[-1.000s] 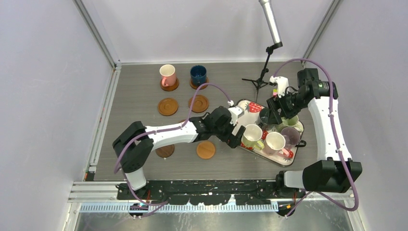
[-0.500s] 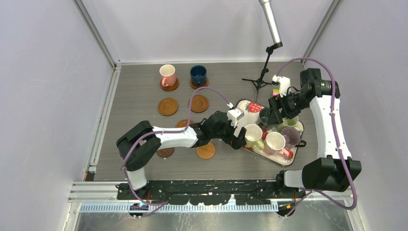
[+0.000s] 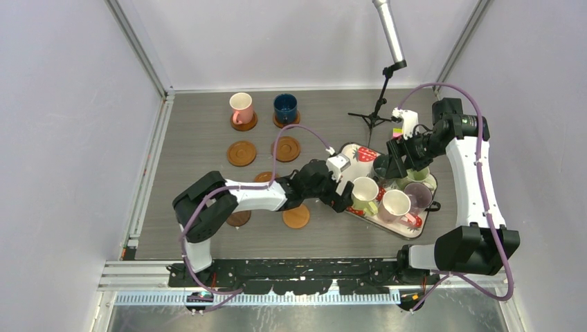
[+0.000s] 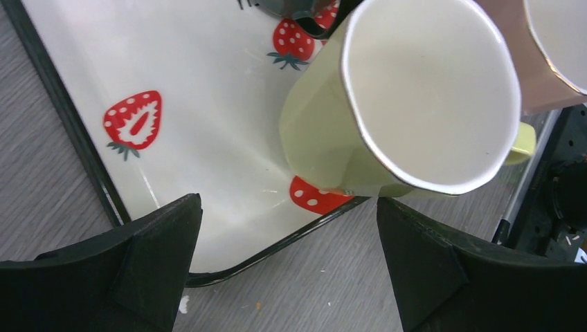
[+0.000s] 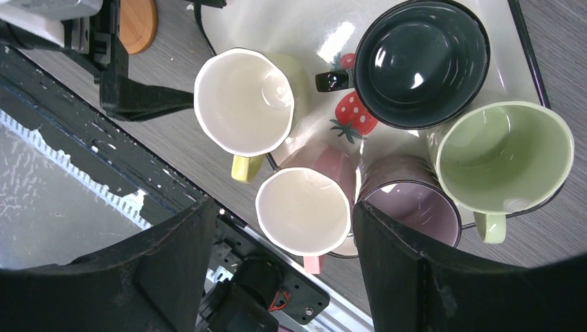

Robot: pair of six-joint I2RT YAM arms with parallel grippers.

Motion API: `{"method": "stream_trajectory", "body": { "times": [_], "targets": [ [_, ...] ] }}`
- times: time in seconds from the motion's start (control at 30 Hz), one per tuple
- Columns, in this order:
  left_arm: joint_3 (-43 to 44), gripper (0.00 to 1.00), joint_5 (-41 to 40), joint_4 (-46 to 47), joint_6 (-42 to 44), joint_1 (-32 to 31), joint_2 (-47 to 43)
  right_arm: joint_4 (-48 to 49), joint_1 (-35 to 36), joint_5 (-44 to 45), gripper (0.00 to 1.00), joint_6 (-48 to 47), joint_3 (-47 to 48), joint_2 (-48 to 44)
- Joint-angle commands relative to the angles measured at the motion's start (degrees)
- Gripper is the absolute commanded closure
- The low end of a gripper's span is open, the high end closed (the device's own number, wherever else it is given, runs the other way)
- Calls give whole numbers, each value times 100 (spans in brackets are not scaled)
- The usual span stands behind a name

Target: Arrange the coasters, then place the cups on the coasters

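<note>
Middle left of the overhead view: bare coasters [image 3: 241, 153] lie on the table, the nearest coaster [image 3: 296, 216] just beside the left arm. Centre: the left gripper [image 3: 344, 199], fingers spread wide and empty, points at the pale yellow cup [image 3: 365, 190]. This cup stands at the tray's [image 3: 365, 153] lower-left corner, just ahead, handle at its far side; probably this arm's pick. Right: the right gripper [image 3: 389, 162], partly open, holding nothing, hovers over the dark grey cup [image 5: 421, 62].
</note>
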Motion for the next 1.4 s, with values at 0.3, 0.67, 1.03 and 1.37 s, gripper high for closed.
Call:
{"method": "stream_trajectory", "body": {
  "times": [0.3, 0.67, 1.03, 1.37],
  "targets": [
    [519, 0, -191, 336, -185, 590, 348, -13, -42, -56, 23, -20, 144, -81],
    [753, 0, 82, -1838, 57, 516, -693, 40, -211, 13, 22, 132, 245, -2],
    [2050, 0, -979, -4826, 218, -248, -1321, 480, -363, 25, 20, 839, 382, 165],
    [3327, 0, -2085, -5757, -1111, -1419, -326, 843, -366, -46, 20, 1051, 312, 39]
  ]
}}
